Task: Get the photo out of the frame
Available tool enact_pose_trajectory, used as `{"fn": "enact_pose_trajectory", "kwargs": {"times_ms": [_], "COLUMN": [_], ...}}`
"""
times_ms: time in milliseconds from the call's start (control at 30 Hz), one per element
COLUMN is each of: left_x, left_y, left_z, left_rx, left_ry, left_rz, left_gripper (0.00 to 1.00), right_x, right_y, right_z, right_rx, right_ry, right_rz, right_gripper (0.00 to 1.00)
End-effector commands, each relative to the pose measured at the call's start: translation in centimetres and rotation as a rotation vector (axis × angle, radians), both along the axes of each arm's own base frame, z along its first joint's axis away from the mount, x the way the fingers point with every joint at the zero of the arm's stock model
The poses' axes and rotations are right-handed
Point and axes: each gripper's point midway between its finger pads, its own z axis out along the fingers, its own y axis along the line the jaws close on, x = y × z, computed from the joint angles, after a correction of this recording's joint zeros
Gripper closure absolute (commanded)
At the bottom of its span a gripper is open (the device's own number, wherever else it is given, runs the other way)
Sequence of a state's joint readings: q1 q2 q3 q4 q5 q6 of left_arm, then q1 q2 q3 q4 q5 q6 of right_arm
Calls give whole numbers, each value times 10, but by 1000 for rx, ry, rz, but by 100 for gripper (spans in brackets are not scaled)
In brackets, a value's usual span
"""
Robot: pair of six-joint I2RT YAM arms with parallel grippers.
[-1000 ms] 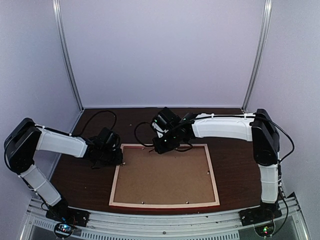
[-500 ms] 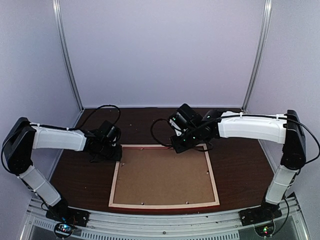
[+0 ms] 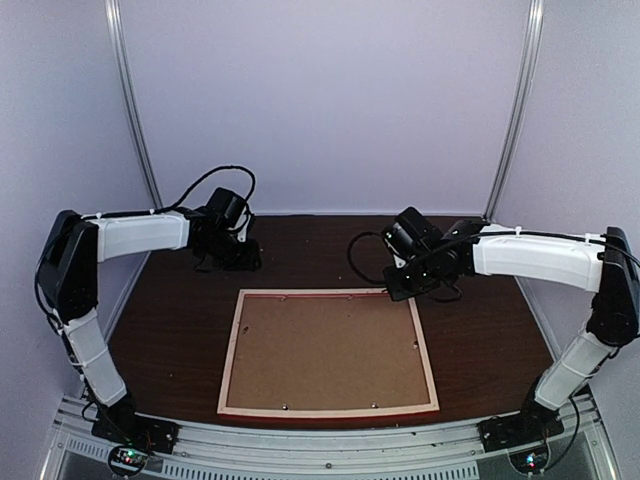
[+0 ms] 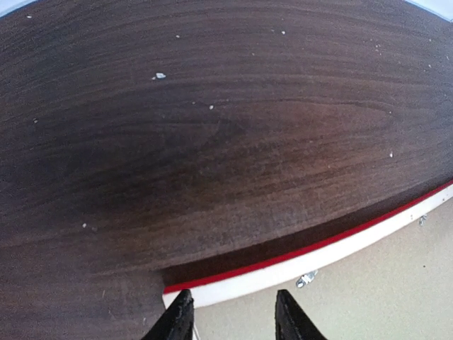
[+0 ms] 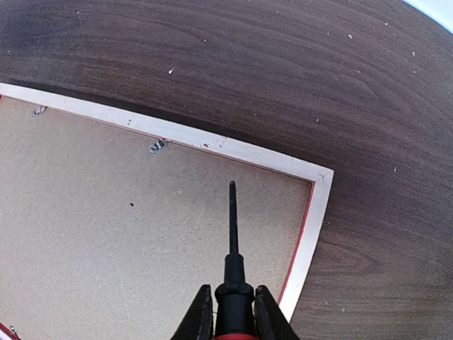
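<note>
while the frame (image 3: 232,355) lies face down on the table (image 3: 480,340), pale wood rim up, the brown backing board (image 3: 325,350) fills its opening and has not been lifted.

photo: not visible. judged to be under the board, inside the frame.

right gripper (image 5: 233,312): above the frame's far right corner, fingers clamped on a thin black pointed tool (image 5: 231,227). the tip hangs over the board just inside that corner; cannot tell if it touches. a small metal tab (image 5: 157,146) sits on the frame's far rail, off to one side of the tip. more tabs show as specks along the other rails.

left gripper (image 4: 233,322): past the frame's far left corner, over bare table, fingers a narrow gap apart with nothing between them. it is not bracing the frame.

step judged: working the tabs loose so the board can come out. task looks early.

what could go wrong:
- the frame is unheld, so a sideways push from the tool may slide or spin it instead of turning a tab.
- a slim tip can skid off a small tab and gouge the board, or dig in and crease the print beneath.
- prying the board with any tab unturned could bend it or lift the whole frame.
- the tool may twist in the fingers under side load.
</note>
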State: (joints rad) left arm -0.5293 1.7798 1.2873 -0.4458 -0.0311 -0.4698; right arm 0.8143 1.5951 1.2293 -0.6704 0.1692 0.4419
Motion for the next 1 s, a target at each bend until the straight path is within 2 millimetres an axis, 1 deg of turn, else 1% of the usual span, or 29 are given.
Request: {"fn": "enact_pose_trajectory", "kwargs": {"times_ms": [0, 67, 100, 133, 200, 400, 567, 667, 800, 867, 967], "left_x": [12, 21, 21, 26, 31, 31, 22, 16, 3, -9, -21], "left_y": [-20, -27, -29, -32, -36, -40, -37, -34, -29, -25, -18], "left_z": [-10, -10, -16, -16, -23, -44, -61, -71, -83, -92, -99], "left_rx": [-146, -175, -179, -186, -194, -203, -190, -181, -184, -190, -185], "left_ry": [128, 154, 179, 188, 221, 290, 333, 359, 395, 419, 431], "left_rz": [-108, -133, -143, -151, -161, -172, -166, -162, -145, -130, -113], "left_gripper": [60, 60, 60, 61, 61, 61, 63, 63, 65, 66, 66], "right_x": [11, 13, 13, 14, 17, 24, 33, 40, 49, 52, 57], "right_y": [6, 9, 11, 12, 13, 14, 15, 17, 27, 34, 45], "right_z": [1, -3, -6, -8, -14, -31, -43, -47, -49, -50, -50], "right_rx": [58, 69, 69, 68, 62, 59, 53, 61, 86, 100, 114], "right_ry": [-13, -4, 1, 6, 16, 37, 48, 51, 59, 63, 67], "right_rz": [-28, -25, -25, -26, -33, -60, -68, -69, -44, -25, 7], "right_gripper": [100, 100, 100, 100, 100, 100, 100, 100, 100, 100, 100]}}
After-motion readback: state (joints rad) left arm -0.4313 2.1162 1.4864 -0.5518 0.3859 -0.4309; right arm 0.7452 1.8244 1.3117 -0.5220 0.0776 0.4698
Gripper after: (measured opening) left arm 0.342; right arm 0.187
